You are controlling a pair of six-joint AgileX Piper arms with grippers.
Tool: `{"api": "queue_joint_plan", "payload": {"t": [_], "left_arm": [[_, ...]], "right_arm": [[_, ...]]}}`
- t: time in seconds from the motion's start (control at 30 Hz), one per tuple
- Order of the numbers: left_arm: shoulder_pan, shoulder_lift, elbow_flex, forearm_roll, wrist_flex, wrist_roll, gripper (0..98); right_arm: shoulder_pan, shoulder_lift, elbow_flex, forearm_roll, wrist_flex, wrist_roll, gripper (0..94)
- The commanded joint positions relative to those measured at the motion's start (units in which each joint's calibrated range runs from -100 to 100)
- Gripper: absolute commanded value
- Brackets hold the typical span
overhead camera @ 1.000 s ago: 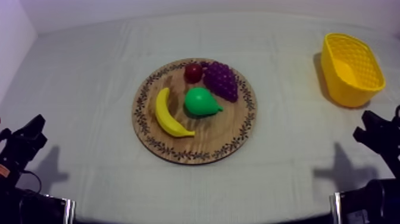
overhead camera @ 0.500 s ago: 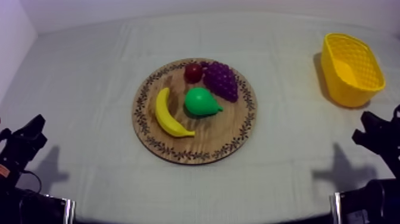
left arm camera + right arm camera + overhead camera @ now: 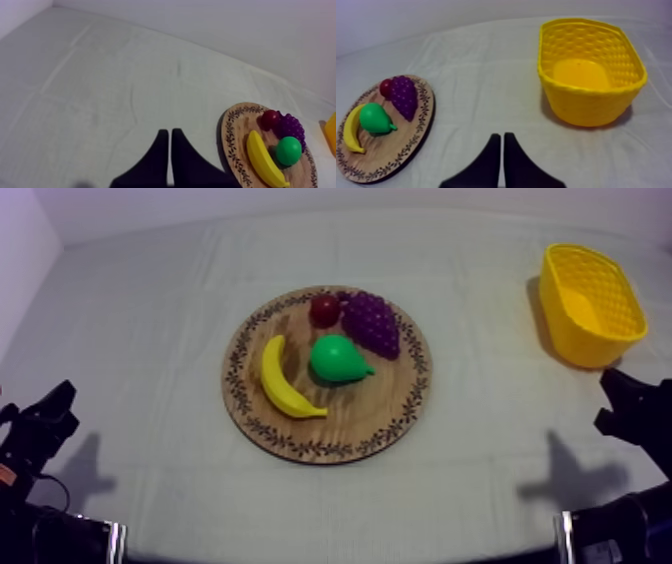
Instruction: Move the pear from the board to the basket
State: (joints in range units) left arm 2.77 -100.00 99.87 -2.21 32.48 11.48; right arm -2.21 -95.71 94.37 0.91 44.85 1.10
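The green pear (image 3: 337, 359) lies on its side at the middle of the round wooden board (image 3: 391, 410), stem to the right. A banana (image 3: 280, 378), a bunch of grapes (image 3: 372, 321) and a small red fruit (image 3: 324, 310) share the board. The yellow basket (image 3: 589, 303) stands at the far right. My left gripper (image 3: 52, 410) sits low at the left edge, shut (image 3: 167, 136), with the board to its right. My right gripper (image 3: 618, 393) hovers just in front of the basket, fingers together (image 3: 501, 139), basket (image 3: 590, 70) ahead and pear (image 3: 375, 119) off to the side.
The grey-white cloth stretches bare between the board and the basket and along the front. A pale wall rises behind the table and at its left.
My right gripper has lifted and moved a little up toward the basket, its shadow shifting left. The left arm and the fruit stay put.
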Motion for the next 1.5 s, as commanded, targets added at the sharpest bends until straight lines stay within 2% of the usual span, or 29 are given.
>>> {"api": "queue_joint_plan", "payload": {"t": [0.0, 0.23, 0.4, 0.53, 0.67, 0.77, 0.93, 1.03, 1.1, 1.27, 1.4, 1.47], "left_arm": [[0.0, 0.0, 0.0, -0.02, 0.0, 0.0, 0.1], [0.0, 0.0, 0.0, -0.02, 0.0, 0.0, 0.1], [0.0, 0.0, 0.0, -0.02, 0.0, 0.0, 0.1], [0.0, 0.0, 0.0, -0.02, 0.0, 0.0, 0.1], [0.0, 0.0, 0.0, -0.02, 0.0, 0.0, 0.1], [0.0, 0.0, 0.0, -0.02, 0.0, 0.0, 0.1], [0.0, 0.0, 0.0, -0.02, 0.0, 0.0, 0.1], [0.0, 0.0, 0.0, -0.02, 0.0, 0.0, 0.1], [0.0, 0.0, 0.0, -0.02, 0.0, 0.0, 0.1], [0.0, 0.0, 0.0, -0.02, 0.0, 0.0, 0.1], [0.0, 0.0, 0.0, -0.02, 0.0, 0.0, 0.1], [0.0, 0.0, 0.0, -0.02, 0.0, 0.0, 0.1]], "right_arm": [[-0.1, 0.7, -1.0, 0.2, -0.5, -0.3, 0.4], [0.8, 9.8, -9.6, -1.1, -2.4, 1.0, 0.4], [1.4, 19.7, -20.9, -4.0, -1.4, 2.6, 0.4], [1.1, 27.7, -31.8, -6.8, 3.1, 4.7, 0.4], [0.2, 36.4, -42.5, -7.5, 8.4, 5.8, 0.4], [1.3, 43.4, -50.3, -9.8, 14.6, 6.7, 0.4], [3.4, 53.7, -58.0, -15.7, 22.1, 14.5, 1.2], [4.8, 58.8, -59.9, -19.4, 25.6, 24.4, 2.9], [5.4, 61.7, -60.7, -21.4, 26.9, 28.8, 3.5], [4.1, 66.8, -62.5, -23.2, 29.2, 34.9, 5.1], [2.2, 69.3, -64.4, -22.9, 32.9, 38.7, 15.4], [1.6, 70.2, -65.4, -22.7, 34.9, 39.8, 23.7]]}}
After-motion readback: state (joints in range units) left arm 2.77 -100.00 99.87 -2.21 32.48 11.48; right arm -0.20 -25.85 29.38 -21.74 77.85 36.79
